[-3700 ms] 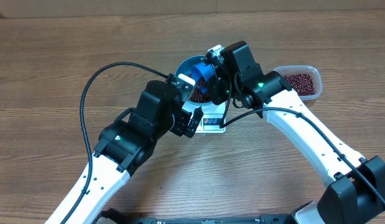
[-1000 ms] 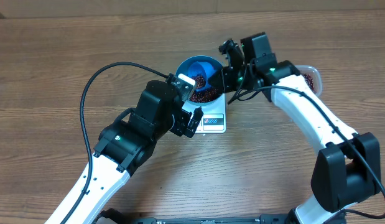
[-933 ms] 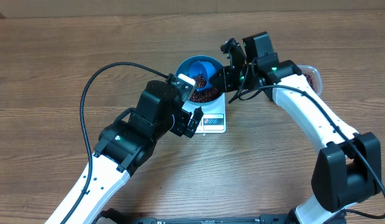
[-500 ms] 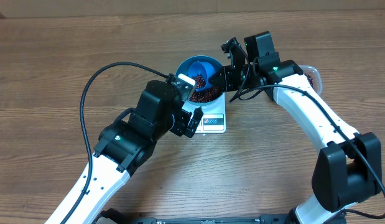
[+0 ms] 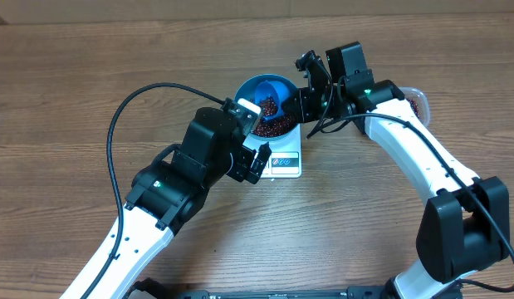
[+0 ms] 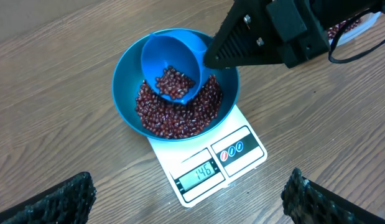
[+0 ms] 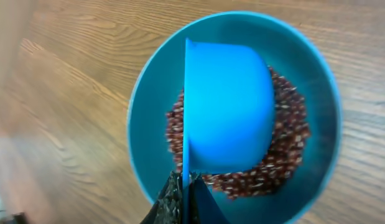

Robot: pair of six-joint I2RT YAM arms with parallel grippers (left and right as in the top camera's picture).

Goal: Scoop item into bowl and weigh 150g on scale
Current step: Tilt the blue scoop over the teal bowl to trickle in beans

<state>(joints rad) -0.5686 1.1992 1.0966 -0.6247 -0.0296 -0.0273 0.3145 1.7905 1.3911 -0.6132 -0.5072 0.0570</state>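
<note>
The blue bowl (image 6: 122, 93) stands on the white scale (image 6: 242, 158), whose display reads 146. Dark red-brown beans (image 6: 180, 118) cover the bowl's bottom. A small blue scoop (image 6: 170, 56) hangs tilted over the bowl with some beans still in it. My right gripper (image 7: 185, 186) is shut on the scoop's thin handle, reaching in from the right (image 5: 300, 101). The right wrist view shows the scoop (image 7: 229, 112) from behind, above the beans (image 7: 285, 146). My left gripper (image 6: 192, 196) is wide open and empty, hovering in front of the scale (image 5: 286, 162).
A clear plastic tub (image 5: 416, 100) holding more beans sits to the right of the bowl, mostly hidden behind the right arm. Wooden tabletop lies all around. The left arm's black cable (image 5: 124, 116) arcs over the table at the left.
Since the earliest frame the right gripper has drawn back to the right with the scoop. Over the last second it has barely shifted. The left arm has stayed still.
</note>
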